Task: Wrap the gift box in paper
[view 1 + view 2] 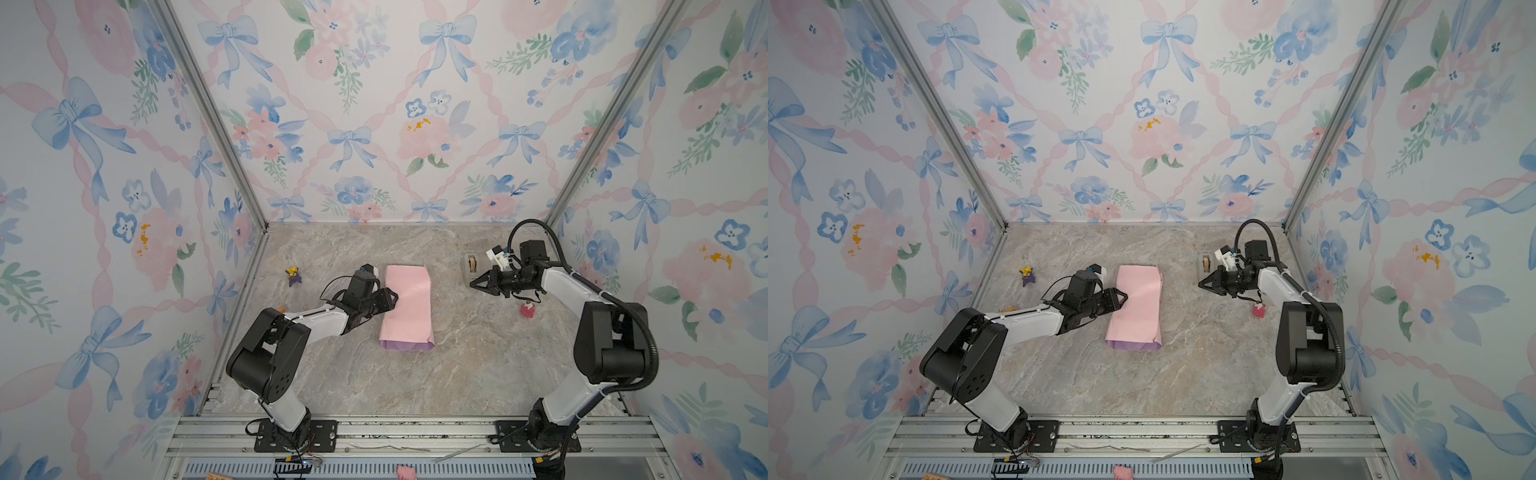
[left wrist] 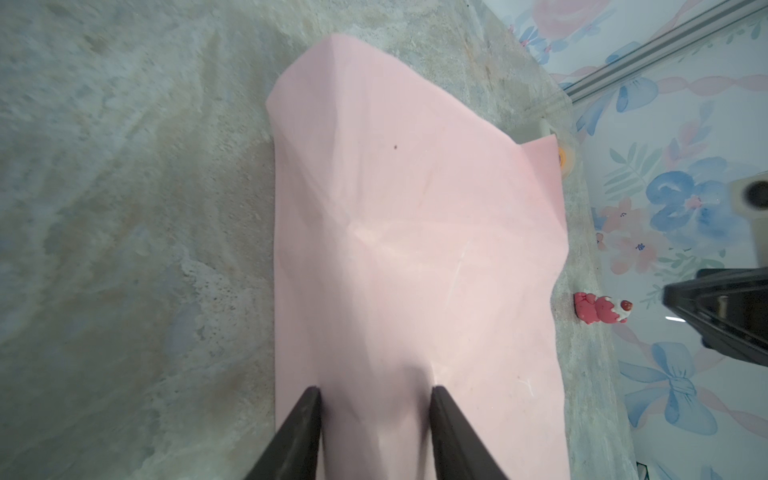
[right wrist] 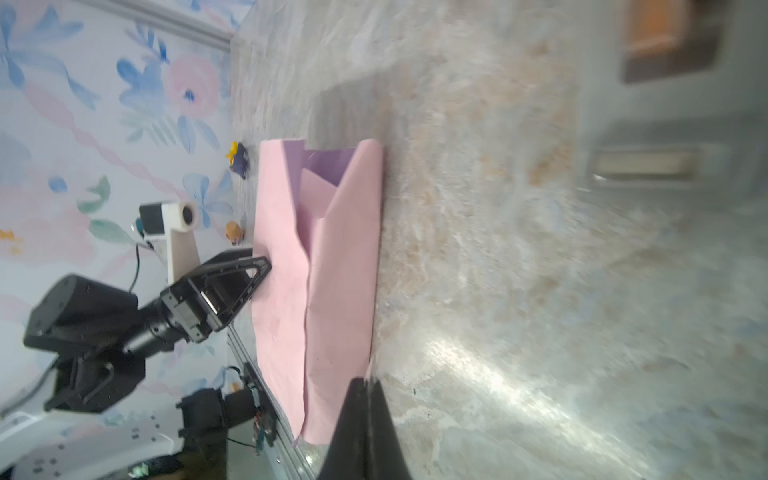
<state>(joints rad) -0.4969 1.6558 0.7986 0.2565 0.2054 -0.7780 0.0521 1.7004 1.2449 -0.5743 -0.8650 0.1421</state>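
Observation:
The paper [image 1: 409,303] [image 1: 1138,305] lies folded into a long bundle at mid-table, pale pink face out, with lilac showing at its near end [image 1: 405,345]. The gift box is hidden under the paper. My left gripper [image 1: 395,297] [image 1: 1124,297] is at the bundle's left edge. In the left wrist view its fingers stand apart over the pink paper [image 2: 415,249], left gripper [image 2: 376,390] part open with the bundle between them. My right gripper [image 1: 471,284] [image 1: 1200,285] [image 3: 365,382] is shut on a small piece of tape, hovering right of the bundle and apart from it.
A grey tape dispenser [image 1: 471,266] [image 1: 1205,264] stands just behind the right gripper. A red figurine [image 1: 528,309] [image 2: 602,307] sits at the right. A purple-and-yellow figurine [image 1: 294,276] [image 3: 239,160] and a small orange object [image 1: 280,309] lie at the left. Walls enclose three sides.

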